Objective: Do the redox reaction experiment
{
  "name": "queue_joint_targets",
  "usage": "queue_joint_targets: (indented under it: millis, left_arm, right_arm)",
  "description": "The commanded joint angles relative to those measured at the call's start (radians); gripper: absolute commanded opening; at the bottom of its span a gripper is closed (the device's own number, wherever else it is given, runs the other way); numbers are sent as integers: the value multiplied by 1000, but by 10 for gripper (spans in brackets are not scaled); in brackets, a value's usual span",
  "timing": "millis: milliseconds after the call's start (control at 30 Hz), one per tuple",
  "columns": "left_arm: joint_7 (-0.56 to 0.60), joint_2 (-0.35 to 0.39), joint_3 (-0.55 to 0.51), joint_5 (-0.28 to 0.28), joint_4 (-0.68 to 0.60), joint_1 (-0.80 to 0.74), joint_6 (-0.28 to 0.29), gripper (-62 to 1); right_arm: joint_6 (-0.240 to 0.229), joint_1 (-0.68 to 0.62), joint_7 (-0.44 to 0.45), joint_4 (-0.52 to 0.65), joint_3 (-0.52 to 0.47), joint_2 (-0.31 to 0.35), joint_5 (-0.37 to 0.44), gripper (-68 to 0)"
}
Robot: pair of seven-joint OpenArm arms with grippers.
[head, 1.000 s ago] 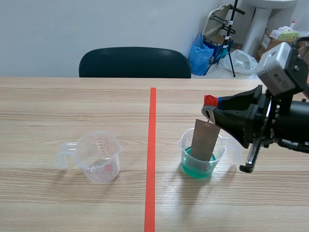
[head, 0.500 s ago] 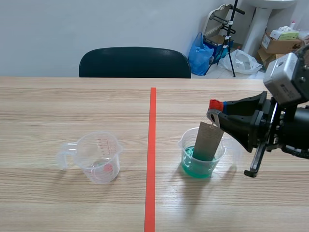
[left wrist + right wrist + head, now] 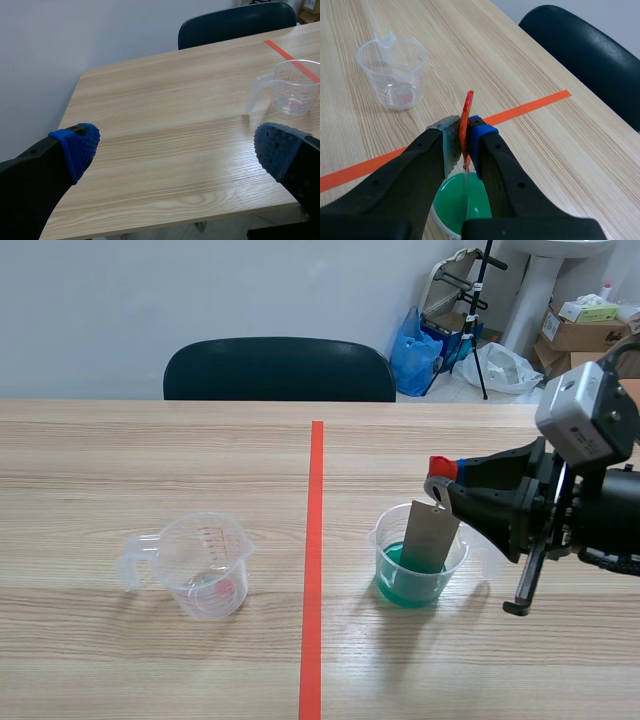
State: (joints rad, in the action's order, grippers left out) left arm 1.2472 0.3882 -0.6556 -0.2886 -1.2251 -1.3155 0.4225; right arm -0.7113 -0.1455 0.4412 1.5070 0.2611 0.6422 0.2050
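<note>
My right gripper (image 3: 440, 480) is shut on a small red clip (image 3: 439, 466), from which a grey metal plate (image 3: 430, 537) hangs tilted. The plate's lower end dips into green liquid in a clear beaker (image 3: 415, 578) right of the tape line. In the right wrist view the red clip (image 3: 467, 107) is pinched between my fingers (image 3: 482, 137), directly over the green beaker (image 3: 451, 202). An empty clear measuring beaker (image 3: 203, 565) stands left of the line. My left gripper (image 3: 175, 145) hangs open over the table's left corner, well short of the empty beaker (image 3: 292, 87).
An orange-red tape line (image 3: 314, 540) runs down the middle of the wooden table. A dark chair (image 3: 280, 368) stands at the far edge. Bags, boxes and a stand sit on the floor behind at the right.
My right gripper has come down a little, and the hanging plate sits lower and still tilted in the green beaker. The empty beaker has not moved.
</note>
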Motion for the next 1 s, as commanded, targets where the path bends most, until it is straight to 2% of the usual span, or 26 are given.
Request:
queue_joint_targets:
  millis: [0, 967]
  left_arm:
    - [20, -5, -9, -7, -8, -1, 6, 14]
    - [21, -5, -9, -7, -8, -1, 6, 14]
  right_arm:
    - [6, 33, 18, -15, 1, 6, 10, -669]
    - [7, 43, 17, -35, 2, 6, 7, -669]
